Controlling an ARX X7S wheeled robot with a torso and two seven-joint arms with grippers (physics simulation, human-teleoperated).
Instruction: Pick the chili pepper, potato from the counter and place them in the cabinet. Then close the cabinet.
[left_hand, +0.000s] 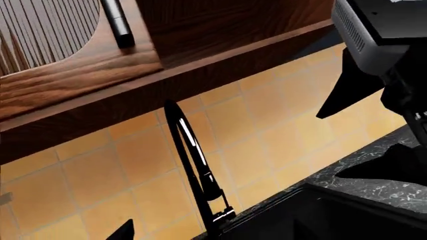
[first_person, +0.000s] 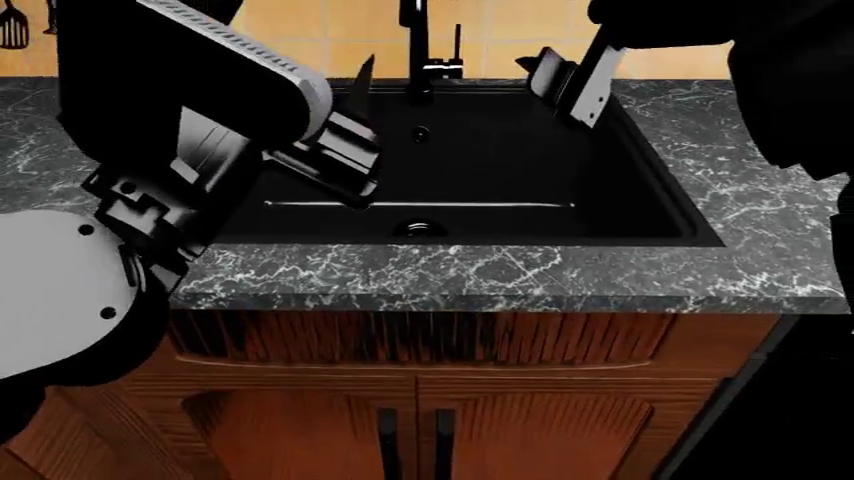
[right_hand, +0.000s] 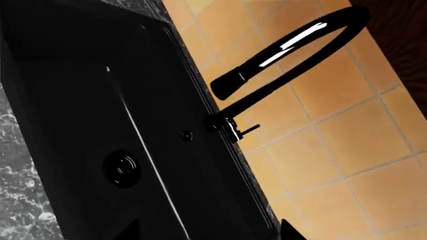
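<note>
Seen from the head camera, both arms hang over the black sink (first_person: 534, 170) set into the marble desk (first_person: 507, 270). The left gripper (first_person: 358, 130) is at about 10 o'clock from the sink's drain (first_person: 419, 229), above the basin's left part; its dark fingers (first_person: 363, 72) stand apart with nothing between them, so it is open and holds nothing. The right gripper (first_person: 567, 80) is at about 1 o'clock from the drain, just beside the sink's back rim and near the tap (first_person: 416, 45); its two fingers show a gap and nothing is clamped there, though how wide they stand is hard to judge.

In the left wrist view the curved black tap (left_hand: 193, 170) rises against the orange wall tiles (left_hand: 267, 130), with a wooden wall cabinet (left_hand: 80, 70) and its dark handle (left_hand: 117, 22) above it.

Neither the chili pepper nor the potato shows in any view. Below the desk edge, two wooden cabinet doors (first_person: 534, 430) stand closed.
</note>
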